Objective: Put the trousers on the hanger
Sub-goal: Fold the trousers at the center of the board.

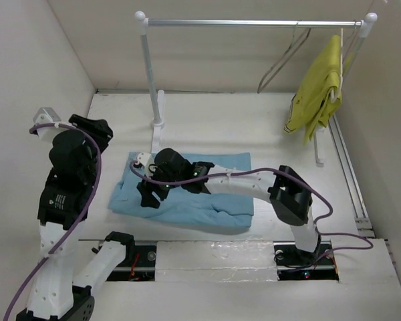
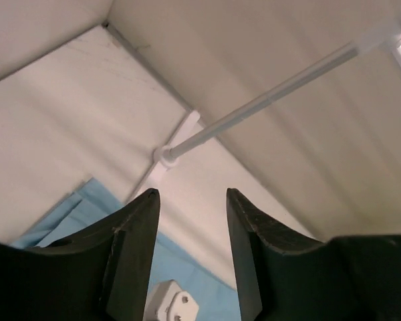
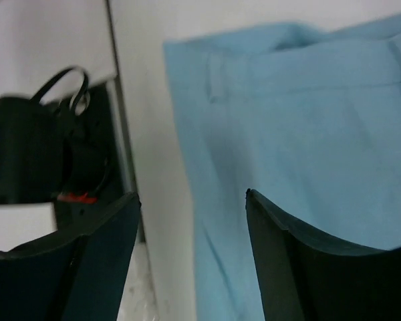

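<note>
Black fingers (image 3: pixel 301 267) of the right claw (image 3: pixel 192 195) fill the bottom of the right wrist view. They stand well apart with nothing held between them. In the gap lie the left edge of the trousers (image 3: pixel 307 134) and a strip of pale bench (image 3: pixel 147 134). Whether the fingertips touch the cloth cannot be told. To the left of that strip, blurred dark hardware (image 3: pixel 33 154) carries a looped cable.

From above, the right claw (image 1: pixel 148 196) points down over the near left part of the trousers (image 1: pixel 187 208), its arm reaching across them from the right. The sky-blue trousers lie flat and a little rumpled on the bench (image 1: pixel 220 127), in the middle and just near the foot of the rack's left post (image 1: pixel 149 73).

At the left, the left claw (image 1: pixel 97 130) is raised above the bench, apart from the cloth. In its own view the left claw (image 2: pixel 192 192) is open by a moderate gap and holds nothing. Beyond it show a corner of the trousers (image 2: pixel 73 214), the post's white foot (image 2: pixel 174 144) and the rack rail (image 2: pixel 274 97).

At the far right, the grey wire hanger (image 1: pixel 277 67) hangs from the rack rail (image 1: pixel 254 23), well apart from the trousers. Just right of it, a yellow-green garment (image 1: pixel 317 93) hangs from the same rail.
</note>
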You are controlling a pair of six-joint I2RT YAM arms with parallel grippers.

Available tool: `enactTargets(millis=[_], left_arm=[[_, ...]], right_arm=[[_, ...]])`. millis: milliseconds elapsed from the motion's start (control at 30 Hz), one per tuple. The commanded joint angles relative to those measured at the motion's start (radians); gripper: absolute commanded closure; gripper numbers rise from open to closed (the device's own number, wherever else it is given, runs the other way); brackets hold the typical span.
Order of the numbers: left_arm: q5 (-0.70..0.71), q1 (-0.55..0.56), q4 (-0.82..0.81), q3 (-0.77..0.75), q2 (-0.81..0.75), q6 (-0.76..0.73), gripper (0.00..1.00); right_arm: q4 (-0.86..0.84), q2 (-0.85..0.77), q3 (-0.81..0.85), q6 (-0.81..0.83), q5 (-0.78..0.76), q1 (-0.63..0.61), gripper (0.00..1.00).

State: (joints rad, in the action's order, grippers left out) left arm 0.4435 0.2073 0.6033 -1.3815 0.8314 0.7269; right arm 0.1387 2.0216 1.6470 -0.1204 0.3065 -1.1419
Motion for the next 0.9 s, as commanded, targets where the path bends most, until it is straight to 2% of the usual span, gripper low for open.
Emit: enactTargets(millis=[0,67,100,167,200,267,300,333,367,400,433,533,667,733,867], left_arm=[[-0.072,-0.002,0.027,0.142,-0.029,-0.004,0.58],[-0.130,-0.002,-0.026,0.290,-0.049,-0.001,0.53],[-0.214,-0.002,-0.055,0.344,-0.048,-0.010,0.52],[-0.285,-0.002,-0.153,0.488,-0.016,-0.017,0.51],[-0.358,-0.002,-0.190,0.531,0.006,-0.021,0.51],[-0.434,-0.002,-0.305,0.630,0.105,-0.027,0.51],[-0.506,-0.002,-0.335,0.650,0.139,-0.033,0.51],[-0.517,0.018,-0.402,0.680,0.246,-0.035,0.52],[-0.513,0.018,-0.436,0.688,0.312,-0.041,0.52],[-0.503,0.018,-0.436,0.688,0.313,-0.041,0.52],[-0.488,0.018,-0.448,0.693,0.369,-0.041,0.52],[-0.466,-0.078,-0.459,0.702,0.463,-0.017,0.54],[-0.454,-0.167,-0.444,0.743,0.506,0.005,0.56],[-0.399,-0.177,-0.422,0.748,0.499,0.017,0.57],[-0.385,-0.187,-0.379,0.713,0.425,0.035,0.58]], right_arm=[[-0.065,-0.158,-0.071,0.022,0.112,0.040,0.30],[-0.025,-0.279,-0.215,0.051,0.102,0.073,0.34],[-0.022,-0.322,-0.267,0.059,0.076,0.083,0.45],[0.024,-0.438,-0.402,0.073,0.030,0.120,0.66],[0.038,-0.470,-0.452,0.076,-0.002,0.134,0.86],[0.062,-0.542,-0.538,0.076,-0.024,0.162,0.98],[0.068,-0.564,-0.628,0.071,-0.032,0.185,1.00],[0.049,-0.625,-0.756,0.058,-0.081,0.194,1.00],[0.033,-0.655,-0.795,0.042,-0.093,0.205,1.00],[0.033,-0.655,-0.796,0.042,-0.093,0.205,1.00],[0.016,-0.667,-0.873,0.018,-0.118,0.214,1.00],[-0.008,-0.710,-0.988,-0.019,-0.174,0.225,1.00],[-0.034,-0.762,-1.117,-0.076,-0.214,0.225,1.00],[-0.051,-0.782,-1.165,-0.100,-0.214,0.225,1.00],[0.007,-0.834,-1.201,-0.107,-0.219,0.225,1.00]])
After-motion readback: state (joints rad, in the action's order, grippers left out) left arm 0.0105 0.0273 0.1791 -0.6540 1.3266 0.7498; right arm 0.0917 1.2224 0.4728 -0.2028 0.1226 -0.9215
